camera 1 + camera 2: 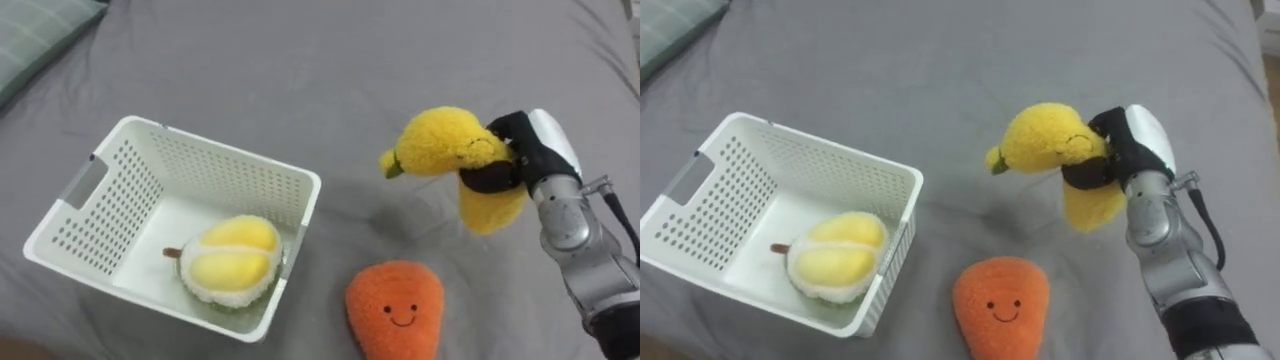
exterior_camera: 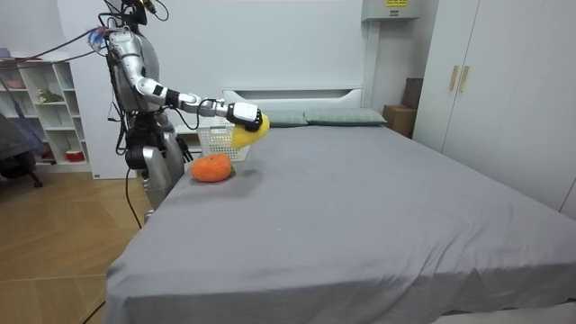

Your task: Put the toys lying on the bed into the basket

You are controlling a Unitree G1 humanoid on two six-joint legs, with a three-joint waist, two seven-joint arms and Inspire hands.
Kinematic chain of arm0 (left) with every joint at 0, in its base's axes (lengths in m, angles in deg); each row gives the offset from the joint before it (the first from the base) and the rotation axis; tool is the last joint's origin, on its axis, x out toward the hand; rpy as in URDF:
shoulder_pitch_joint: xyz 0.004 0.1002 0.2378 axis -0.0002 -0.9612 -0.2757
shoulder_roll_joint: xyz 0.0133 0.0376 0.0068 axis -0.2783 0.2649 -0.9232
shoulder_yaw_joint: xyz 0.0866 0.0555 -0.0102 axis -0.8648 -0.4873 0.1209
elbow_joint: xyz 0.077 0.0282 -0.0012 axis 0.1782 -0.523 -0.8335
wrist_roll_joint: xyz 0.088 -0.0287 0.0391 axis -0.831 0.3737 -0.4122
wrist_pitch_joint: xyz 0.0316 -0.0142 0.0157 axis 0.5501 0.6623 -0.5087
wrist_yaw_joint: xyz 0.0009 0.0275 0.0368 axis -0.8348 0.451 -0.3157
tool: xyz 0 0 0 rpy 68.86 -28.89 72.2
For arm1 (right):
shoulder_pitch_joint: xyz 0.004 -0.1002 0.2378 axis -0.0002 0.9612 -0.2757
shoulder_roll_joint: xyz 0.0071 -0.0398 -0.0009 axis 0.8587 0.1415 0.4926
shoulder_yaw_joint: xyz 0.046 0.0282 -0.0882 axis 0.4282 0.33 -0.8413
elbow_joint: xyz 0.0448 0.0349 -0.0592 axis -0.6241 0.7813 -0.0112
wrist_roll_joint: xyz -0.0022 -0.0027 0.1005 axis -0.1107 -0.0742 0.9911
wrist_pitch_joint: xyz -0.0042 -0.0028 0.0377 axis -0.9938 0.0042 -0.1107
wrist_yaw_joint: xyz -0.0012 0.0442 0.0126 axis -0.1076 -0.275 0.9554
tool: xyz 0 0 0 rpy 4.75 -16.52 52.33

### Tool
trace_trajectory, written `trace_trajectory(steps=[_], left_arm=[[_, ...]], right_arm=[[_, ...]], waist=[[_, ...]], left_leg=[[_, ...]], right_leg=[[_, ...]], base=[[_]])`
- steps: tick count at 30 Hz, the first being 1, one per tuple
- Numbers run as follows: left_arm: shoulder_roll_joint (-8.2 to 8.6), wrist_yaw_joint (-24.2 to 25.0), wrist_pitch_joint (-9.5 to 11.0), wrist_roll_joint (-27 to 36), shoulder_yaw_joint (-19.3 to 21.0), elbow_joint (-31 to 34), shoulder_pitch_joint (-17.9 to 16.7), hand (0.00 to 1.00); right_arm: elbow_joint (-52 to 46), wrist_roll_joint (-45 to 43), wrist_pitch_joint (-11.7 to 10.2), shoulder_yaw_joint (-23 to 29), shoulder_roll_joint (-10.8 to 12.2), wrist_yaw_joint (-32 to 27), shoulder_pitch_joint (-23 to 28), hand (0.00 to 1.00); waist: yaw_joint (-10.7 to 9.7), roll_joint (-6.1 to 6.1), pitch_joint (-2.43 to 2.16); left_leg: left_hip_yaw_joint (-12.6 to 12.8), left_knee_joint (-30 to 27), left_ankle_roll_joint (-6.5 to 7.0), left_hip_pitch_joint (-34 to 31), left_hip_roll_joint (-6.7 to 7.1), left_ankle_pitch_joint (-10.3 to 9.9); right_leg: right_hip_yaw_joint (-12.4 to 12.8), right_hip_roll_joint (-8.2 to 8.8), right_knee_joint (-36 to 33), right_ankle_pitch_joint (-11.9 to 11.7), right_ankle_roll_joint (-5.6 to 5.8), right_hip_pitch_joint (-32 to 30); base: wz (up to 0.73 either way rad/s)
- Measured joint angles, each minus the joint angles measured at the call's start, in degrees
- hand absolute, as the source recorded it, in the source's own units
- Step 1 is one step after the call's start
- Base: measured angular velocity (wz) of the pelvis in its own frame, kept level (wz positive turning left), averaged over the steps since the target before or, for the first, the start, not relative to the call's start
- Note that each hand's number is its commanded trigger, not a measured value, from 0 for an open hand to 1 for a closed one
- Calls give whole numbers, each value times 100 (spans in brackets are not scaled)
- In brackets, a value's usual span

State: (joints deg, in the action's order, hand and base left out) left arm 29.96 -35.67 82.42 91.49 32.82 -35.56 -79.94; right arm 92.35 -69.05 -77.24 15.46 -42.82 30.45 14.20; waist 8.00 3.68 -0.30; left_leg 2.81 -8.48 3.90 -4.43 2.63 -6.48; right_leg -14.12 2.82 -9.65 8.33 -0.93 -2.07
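My right hand (image 1: 515, 152) (image 1: 1115, 150) (image 2: 241, 113) is shut on a yellow plush banana toy (image 1: 450, 150) (image 1: 1055, 148) (image 2: 255, 126) and holds it in the air, to the right of the white perforated basket (image 1: 110, 190) (image 1: 715, 180) (image 2: 214, 139). A plush durian toy (image 1: 232, 262) (image 1: 835, 258) lies inside the basket near its front right corner. An orange plush carrot with a smiling face (image 1: 395, 308) (image 1: 1000, 305) (image 2: 212, 168) lies on the grey bed (image 1: 330, 70) (image 2: 360, 207), in front of the basket and below the held toy.
I stand at the bed's side near its head. A green striped pillow (image 1: 35, 35) lies at the upper left. In the room view, a white shelf (image 2: 40, 108) stands at the left and wardrobes (image 2: 504, 90) at the right.
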Motion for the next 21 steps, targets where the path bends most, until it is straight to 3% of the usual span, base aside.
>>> trace_trajectory(steps=[4,9,15,17,21], left_arm=[[7,-22,-91,-114,279,3,-139,0],[7,-101,-94,-460,475,71,-235,0],[8,-259,-119,-752,486,316,-356,0],[16,-308,-133,-1014,494,318,-386,0],[19,-308,-215,-1173,497,322,-345,0]], right_arm=[[-503,-78,214,8,98,106,107,100],[-959,-78,216,13,98,106,104,100],[-1409,-64,271,14,98,182,105,100],[-1926,-59,291,14,100,237,105,100],[-2594,97,293,12,128,316,88,100]], waist=[[-36,13,-5],[-13,92,-21],[7,108,32],[10,92,103],[62,89,105]], left_leg=[[30,-3,0,115,-2,1],[-18,-10,2,136,7,0],[-54,25,4,212,13,-12],[-49,27,1,196,12,-17],[-35,22,1,212,11,-38]], right_leg=[[33,3,-4,2,0,85],[-17,4,0,-5,4,150],[-37,0,8,-2,9,240],[-34,-2,8,-1,10,238],[-25,-4,18,11,17,237]], base=[[-4],[6],[3],[-2],[-1]])
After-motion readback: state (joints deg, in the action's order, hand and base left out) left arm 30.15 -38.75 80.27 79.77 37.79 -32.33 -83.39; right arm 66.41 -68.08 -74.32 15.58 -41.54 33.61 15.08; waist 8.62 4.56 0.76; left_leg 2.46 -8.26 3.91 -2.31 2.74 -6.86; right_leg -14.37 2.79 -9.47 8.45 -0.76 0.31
